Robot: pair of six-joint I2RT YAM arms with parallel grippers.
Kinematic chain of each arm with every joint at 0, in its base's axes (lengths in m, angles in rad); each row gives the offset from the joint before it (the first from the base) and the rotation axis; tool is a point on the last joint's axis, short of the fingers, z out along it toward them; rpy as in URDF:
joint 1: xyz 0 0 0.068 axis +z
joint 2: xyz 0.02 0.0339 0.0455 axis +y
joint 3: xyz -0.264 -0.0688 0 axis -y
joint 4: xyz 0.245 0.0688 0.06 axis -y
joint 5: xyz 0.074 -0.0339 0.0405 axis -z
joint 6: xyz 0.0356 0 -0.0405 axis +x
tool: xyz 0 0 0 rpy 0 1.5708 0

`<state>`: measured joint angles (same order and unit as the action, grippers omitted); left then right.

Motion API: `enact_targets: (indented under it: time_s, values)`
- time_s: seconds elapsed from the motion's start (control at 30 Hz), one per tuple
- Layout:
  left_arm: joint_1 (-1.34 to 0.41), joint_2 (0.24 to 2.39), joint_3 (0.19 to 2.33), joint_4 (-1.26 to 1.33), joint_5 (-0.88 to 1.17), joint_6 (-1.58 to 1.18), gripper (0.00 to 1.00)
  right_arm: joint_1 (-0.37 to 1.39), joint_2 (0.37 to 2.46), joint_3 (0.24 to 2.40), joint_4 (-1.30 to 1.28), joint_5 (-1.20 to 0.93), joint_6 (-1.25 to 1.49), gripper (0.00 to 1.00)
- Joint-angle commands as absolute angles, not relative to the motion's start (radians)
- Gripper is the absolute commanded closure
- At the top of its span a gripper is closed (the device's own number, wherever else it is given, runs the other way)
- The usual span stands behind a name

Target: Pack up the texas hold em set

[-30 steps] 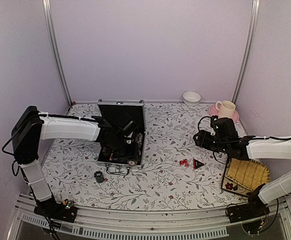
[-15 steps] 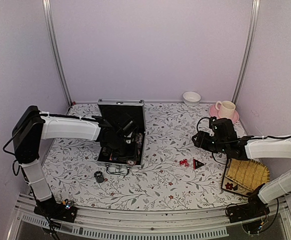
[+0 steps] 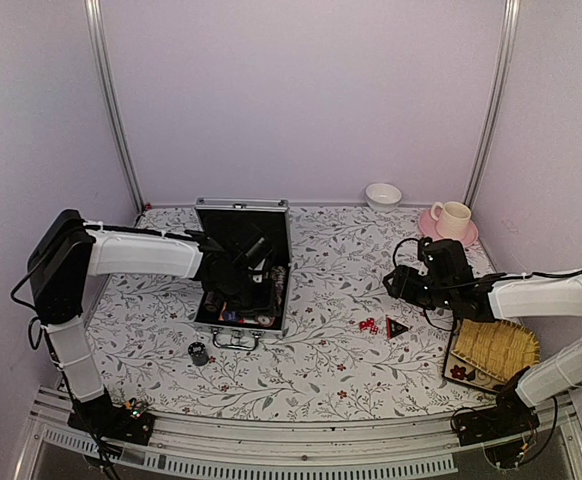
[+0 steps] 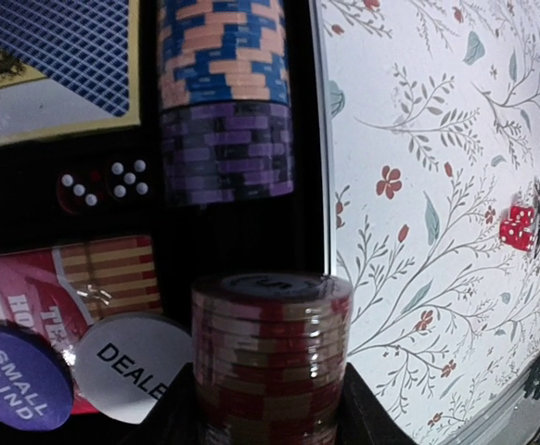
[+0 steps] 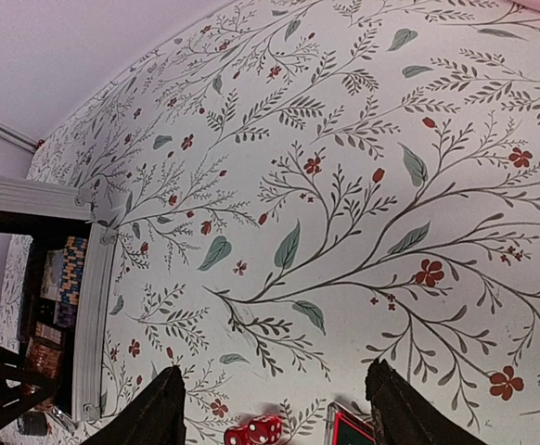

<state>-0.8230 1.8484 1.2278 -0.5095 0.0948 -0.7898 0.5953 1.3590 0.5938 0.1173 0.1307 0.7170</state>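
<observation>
The open silver briefcase [image 3: 284,262] with black lining lies left of centre. My left gripper [image 3: 253,277] hovers over its inside, shut on a stack of red poker chips [image 4: 270,357]. Blue-orange and purple chip stacks [image 4: 224,102], a card deck [image 4: 52,60], two red dice [image 4: 103,183], a Dealer button [image 4: 126,366] and a Small Blind button [image 4: 18,385] lie in the case. Three more red dice [image 3: 368,325] and the black-red triangular marker [image 3: 397,327] lie on the cloth, also in the right wrist view, dice [image 5: 254,432] and marker [image 5: 352,430]. My right gripper [image 3: 395,283] is open and empty just behind them.
A small dark chip stack [image 3: 198,352] stands on the cloth in front of the case. A yellow woven tray [image 3: 494,349] lies at the right front. A pink cup and saucer [image 3: 451,220] and a white bowl [image 3: 383,194] stand at the back.
My left gripper has shifted slightly toward the back of the case with the red chips. My right gripper has edged a little left and forward.
</observation>
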Motion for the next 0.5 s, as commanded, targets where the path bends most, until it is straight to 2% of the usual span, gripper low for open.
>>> enact_targets:
  time_s: [0.0,0.47]
  values:
    - [-0.804,1.863,1.257,-0.448,0.109,-0.801,0.93,0.592,1.372,0.585,0.134,0.123,0.725,0.33]
    - [-0.801,1.874,1.255,-0.436,0.098,-0.826,0.89,0.592,1.385,0.582,0.134,0.118,0.733,0.33]
